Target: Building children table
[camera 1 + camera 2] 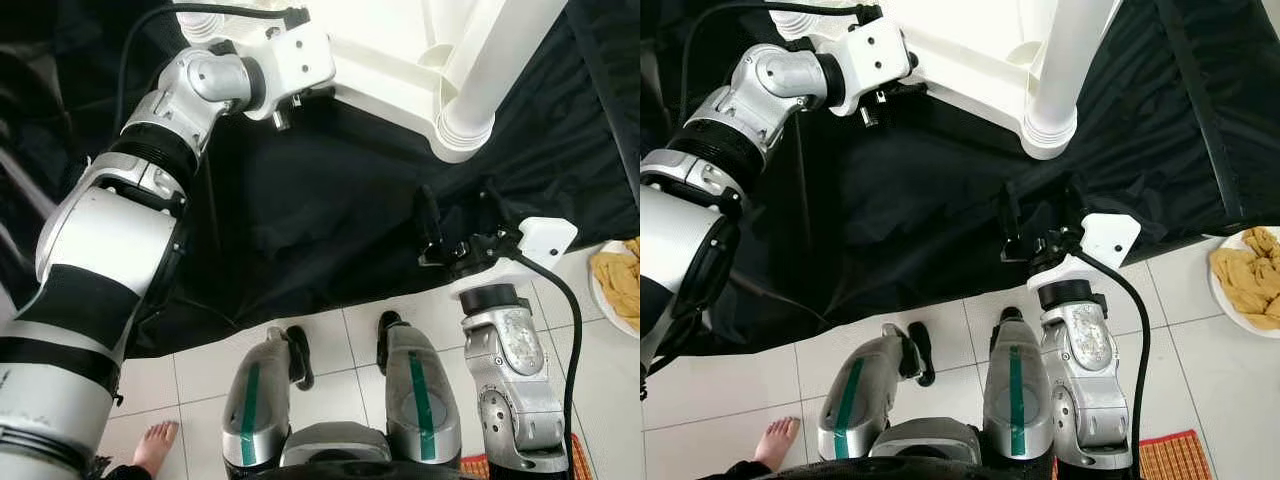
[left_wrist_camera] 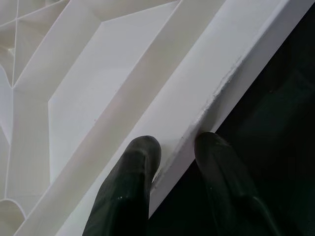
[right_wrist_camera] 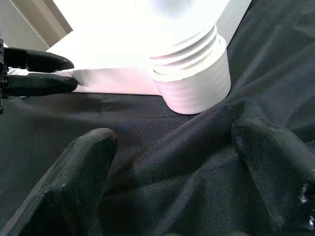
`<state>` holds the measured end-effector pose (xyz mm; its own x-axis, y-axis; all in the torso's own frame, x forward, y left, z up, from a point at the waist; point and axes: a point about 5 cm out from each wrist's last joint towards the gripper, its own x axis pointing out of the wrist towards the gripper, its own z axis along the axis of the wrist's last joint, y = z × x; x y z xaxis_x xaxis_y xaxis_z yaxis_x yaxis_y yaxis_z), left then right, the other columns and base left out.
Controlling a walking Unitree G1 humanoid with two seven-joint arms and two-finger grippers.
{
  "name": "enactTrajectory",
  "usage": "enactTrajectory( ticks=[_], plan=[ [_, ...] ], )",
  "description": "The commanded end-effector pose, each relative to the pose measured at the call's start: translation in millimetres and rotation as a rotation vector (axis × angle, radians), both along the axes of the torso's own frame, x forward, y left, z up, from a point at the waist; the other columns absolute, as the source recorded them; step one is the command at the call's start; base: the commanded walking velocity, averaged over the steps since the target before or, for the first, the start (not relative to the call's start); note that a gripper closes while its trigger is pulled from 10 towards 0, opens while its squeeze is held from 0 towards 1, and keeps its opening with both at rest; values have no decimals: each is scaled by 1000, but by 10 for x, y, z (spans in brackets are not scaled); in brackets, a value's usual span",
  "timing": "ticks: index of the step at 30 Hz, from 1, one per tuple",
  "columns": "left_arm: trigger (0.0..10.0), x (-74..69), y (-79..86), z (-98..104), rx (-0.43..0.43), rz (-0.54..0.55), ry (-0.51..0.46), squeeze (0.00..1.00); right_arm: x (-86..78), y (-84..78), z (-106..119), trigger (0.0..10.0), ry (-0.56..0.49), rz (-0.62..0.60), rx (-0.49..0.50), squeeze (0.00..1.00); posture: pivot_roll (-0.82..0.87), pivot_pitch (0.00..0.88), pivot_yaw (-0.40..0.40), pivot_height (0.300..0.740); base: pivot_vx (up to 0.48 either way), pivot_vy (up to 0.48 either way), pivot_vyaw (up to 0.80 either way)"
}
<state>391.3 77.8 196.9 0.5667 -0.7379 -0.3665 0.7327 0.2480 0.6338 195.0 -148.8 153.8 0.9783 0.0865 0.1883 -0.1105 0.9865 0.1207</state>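
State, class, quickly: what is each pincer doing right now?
Left pincer: closed on the white tabletop's rim.
Right pincer: open, holding nothing, above the black cloth.

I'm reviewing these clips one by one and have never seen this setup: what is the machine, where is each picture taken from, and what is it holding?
This is a humanoid robot looking down past its own silver legs. Two pictures come from its head cameras; the other two come from a camera on each wrist. A white plastic table top lies upside down on a black cloth spread over the tiled floor, with one white leg standing in its corner socket. The left end effector pinches the table top's edge, one black finger on each side. The right end effector is open above the cloth, holding nothing. A plate of yellow food sits on the tiles, and a person's bare foot shows.
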Motion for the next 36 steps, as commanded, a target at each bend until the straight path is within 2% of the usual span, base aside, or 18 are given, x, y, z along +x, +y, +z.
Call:
enactTrajectory(
  ticks=[1,9,16,22,25,26,27,28,30,31,35,36],
  plan=[
    [0,-499,173,-867,253,-325,666,0,-25,5,-46,10000,24,-1,2,0,-182,252,173,740,0,0,0],
    [0,-576,242,-877,300,-433,738,0,-16,-2,-50,10000,23,-3,1,0,-176,253,177,740,0,0,0],
    [0,-633,329,-861,304,-514,813,0,-12,-15,-57,10000,23,-6,-4,0,-167,251,178,740,0,0,0],
    [0,-657,442,-862,313,-531,833,0,-3,-16,-54,10000,20,-4,-5,0,-162,249,179,740,0,0,0],
    [0,-653,446,-844,283,-530,823,0,8,-33,-59,10000,19,-7,-5,0,-153,246,176,740,0,0,0],
    [7020,-631,401,-811,246,-525,802,0,24,-28,-56,10000,16,-4,-3,0,-149,243,171,740,0,0,0],
    [10000,-593,324,-762,190,-511,758,0,47,-19,-48,10000,10,1,-3,0,-149,239,169,740,0,0,0],
    [10000,-560,263,-713,143,-500,727,0,64,-12,-40,10000,5,5,-3,0,-149,239,168,740,0,0,0],
    [10000,-533,212,-666,102,-491,701,0,77,-7,-32,10000,2,8,-2,0,-149,239,168,740,0,0,0],
    [10000,-470,166,-526,32,-485,644,0,94,-14,-31,10000,0,10,-5,0,-147,235,162,740,0,0,0],
    [10000,-454,154,-487,13,-483,628,0,99,-16,-31,10000,-1,10,-6,0,-147,235,162,740,0,0,0],
    [10000,-372,104,-283,-95,-468,554,0,107,-23,-31,10000,-2,12,-7,0,-139,233,151,740,0,0,0]
  ],
)
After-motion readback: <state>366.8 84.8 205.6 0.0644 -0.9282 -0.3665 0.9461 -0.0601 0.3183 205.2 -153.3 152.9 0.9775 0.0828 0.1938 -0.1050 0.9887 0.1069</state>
